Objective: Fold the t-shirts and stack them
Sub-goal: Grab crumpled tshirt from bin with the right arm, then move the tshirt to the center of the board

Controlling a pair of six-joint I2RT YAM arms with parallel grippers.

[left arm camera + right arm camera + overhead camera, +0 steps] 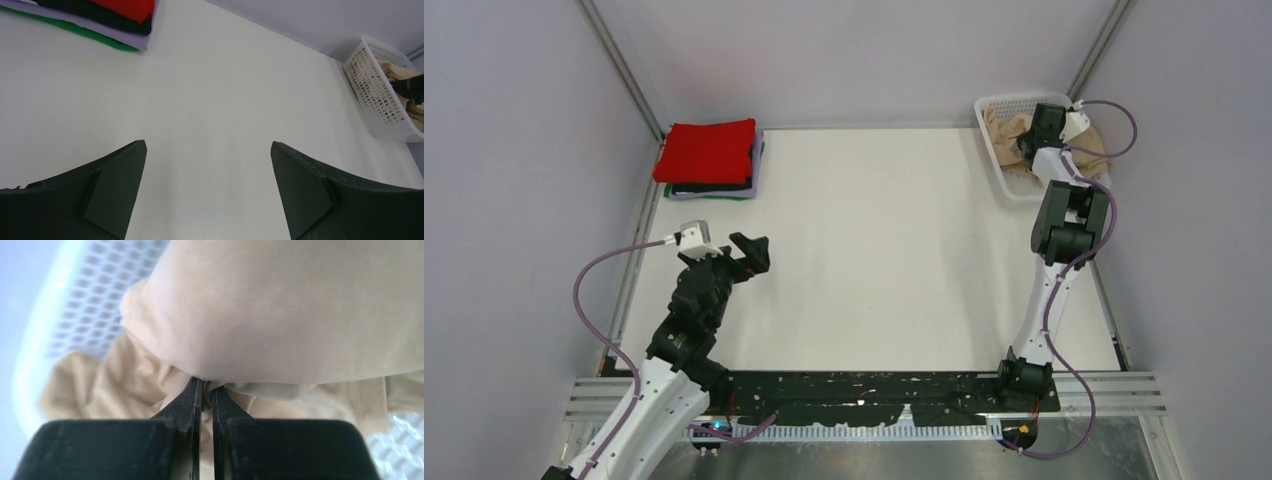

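Note:
A beige t-shirt lies crumpled in the white mesh basket at the back right. My right gripper reaches into the basket and is shut on a fold of the beige t-shirt, pinched between its fingertips. A stack of folded shirts sits at the back left, with the red t-shirt on top and black, lavender and green edges below; it also shows in the left wrist view. My left gripper is open and empty over the bare table, its gap wide.
The basket also shows at the right edge of the left wrist view. Grey walls and metal frame rails enclose the white table. The right arm's elbow stands just in front of the basket.

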